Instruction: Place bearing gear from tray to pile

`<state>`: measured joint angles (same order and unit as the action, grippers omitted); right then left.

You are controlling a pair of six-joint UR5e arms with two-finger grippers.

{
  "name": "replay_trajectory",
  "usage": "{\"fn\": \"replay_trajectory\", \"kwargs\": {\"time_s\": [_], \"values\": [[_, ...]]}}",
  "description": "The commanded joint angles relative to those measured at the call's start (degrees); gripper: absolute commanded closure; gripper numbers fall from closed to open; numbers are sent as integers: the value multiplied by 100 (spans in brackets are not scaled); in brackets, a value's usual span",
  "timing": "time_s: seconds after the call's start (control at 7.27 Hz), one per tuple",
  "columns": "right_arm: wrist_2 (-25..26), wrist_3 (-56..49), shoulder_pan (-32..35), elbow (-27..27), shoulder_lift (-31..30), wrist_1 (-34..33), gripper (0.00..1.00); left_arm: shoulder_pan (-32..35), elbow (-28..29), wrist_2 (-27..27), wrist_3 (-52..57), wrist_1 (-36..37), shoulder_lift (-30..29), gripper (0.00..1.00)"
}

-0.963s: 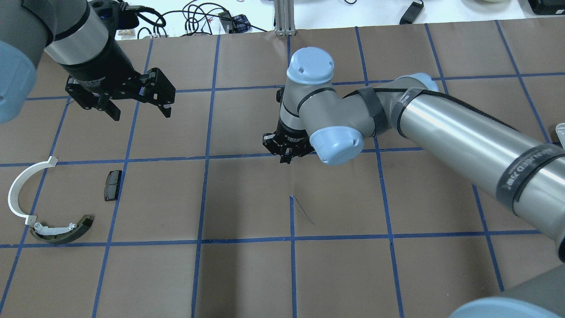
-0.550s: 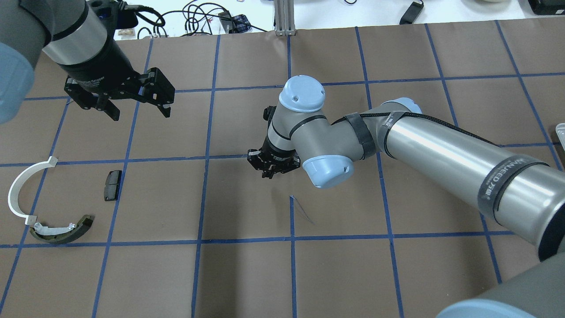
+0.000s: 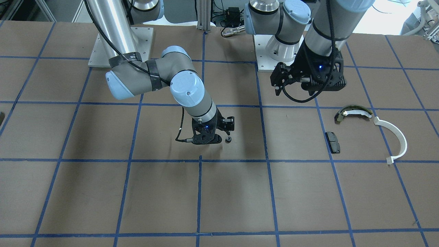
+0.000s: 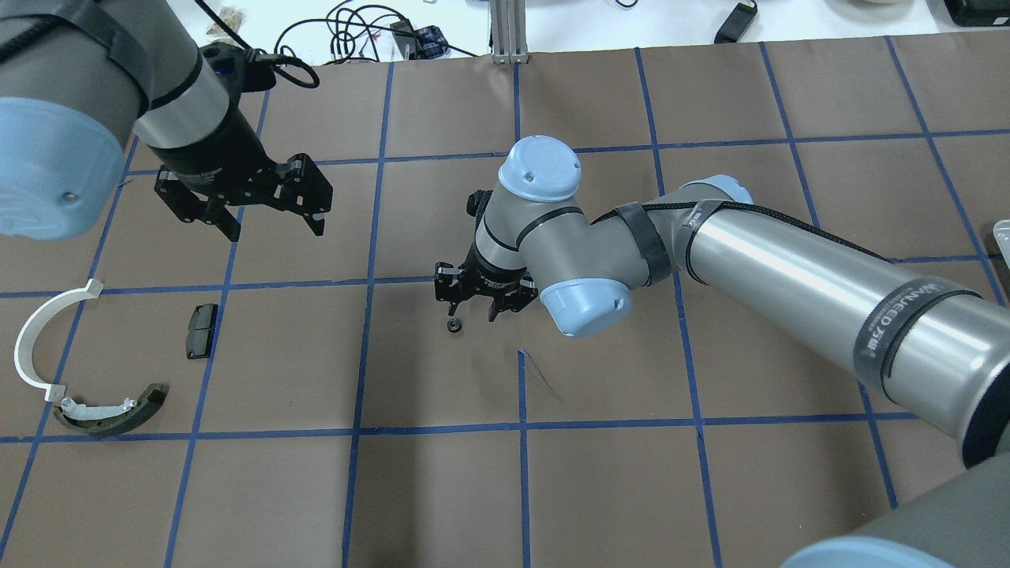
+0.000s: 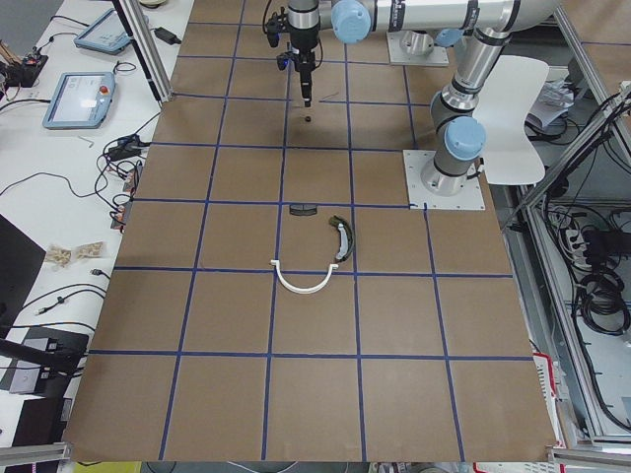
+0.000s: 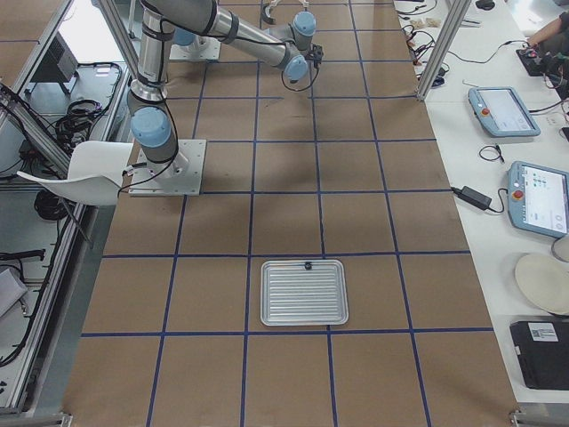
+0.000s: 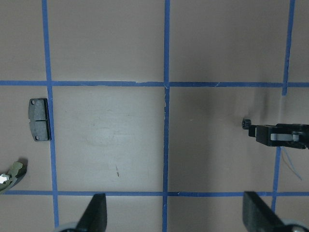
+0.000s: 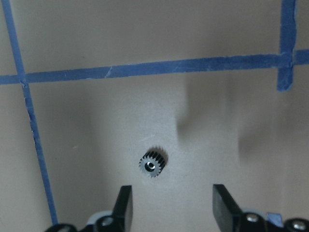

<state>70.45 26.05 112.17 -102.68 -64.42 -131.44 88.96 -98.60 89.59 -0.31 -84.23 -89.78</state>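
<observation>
- Brown paper tabletop, marked into squares by blue tape lines.
- White workbench along the table's far side, carrying two blue-edged touch-screen tablets.
- Tangle of black cables beside a silver aluminium post.
- White moulded plastic chair behind the table.

The overhead and front-facing cameras look down from opposite long edges of the bench; side cameras watch distantly from each end. Both wrist cameras point down, close, probably sharing the bearing gear.
</observation>
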Motion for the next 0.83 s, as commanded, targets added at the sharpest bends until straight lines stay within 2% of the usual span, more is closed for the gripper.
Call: {"fn": "replay_trajectory", "kwargs": {"time_s": [0.0, 0.14, 0.28, 0.41, 0.55, 0.69], "values": [[770, -152, -413, 38, -123, 13, 0, -2, -1322, -3, 13, 1803, -425, 0], [1082, -649, -938, 12, -272, 127, 0, 7, -1834, -11, -117, 2396, -679, 0], [1259, -1481, -1482, -24, -552, 632, 0, 85, -2004, -20, -249, 2646, -829, 0], [1434, -2272, -2088, -6, -833, 1064, 0, 408, -1988, -29, -651, 2692, -1031, 0], [1445, -3168, -2677, 2, -992, 1355, 0, 916, -1979, -29, -942, 3171, -1294, 0], [1445, -4290, -3301, 2, -1029, 1376, 0, 1339, -1927, -29, -1476, 3593, -1584, 0]]}}
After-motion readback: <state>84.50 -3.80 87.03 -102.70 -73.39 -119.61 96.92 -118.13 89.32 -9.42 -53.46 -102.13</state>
